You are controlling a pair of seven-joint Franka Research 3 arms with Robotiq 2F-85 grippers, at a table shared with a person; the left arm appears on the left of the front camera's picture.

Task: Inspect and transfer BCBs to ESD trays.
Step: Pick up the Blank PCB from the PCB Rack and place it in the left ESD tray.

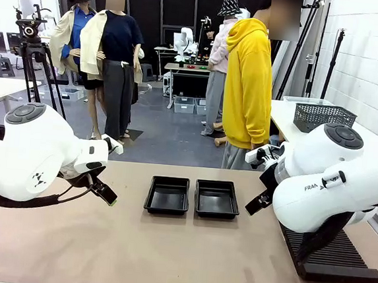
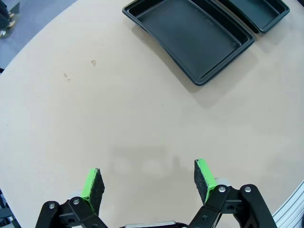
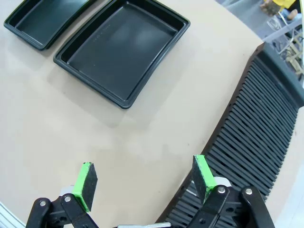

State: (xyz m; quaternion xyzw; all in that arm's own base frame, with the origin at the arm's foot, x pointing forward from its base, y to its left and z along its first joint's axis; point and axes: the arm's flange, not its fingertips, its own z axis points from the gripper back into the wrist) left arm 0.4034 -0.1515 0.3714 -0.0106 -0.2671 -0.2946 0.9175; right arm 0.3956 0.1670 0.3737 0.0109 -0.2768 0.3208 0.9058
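Note:
Two empty black ESD trays sit side by side at mid-table, the left tray [image 1: 168,194] and the right tray [image 1: 217,198]. The BCBs are out of view. My left gripper [image 1: 109,198] hovers left of the trays; in the left wrist view it [image 2: 148,183] is open over bare tabletop, with one tray [image 2: 190,33] ahead and the other tray [image 2: 259,12] beyond it. My right gripper [image 1: 260,202] hangs right of the trays; in the right wrist view it [image 3: 142,183] is open and holds nothing, with the nearer tray [image 3: 121,47] and the farther tray [image 3: 47,19] in front of it.
A long black ribbed rack [image 1: 331,256] lies at the table's right, under my right arm, and also runs beside the right gripper as the rack [image 3: 266,128]. A person in a yellow hoodie [image 1: 247,87] stands at the far side. A wire basket [image 1: 323,117] rests on a side table.

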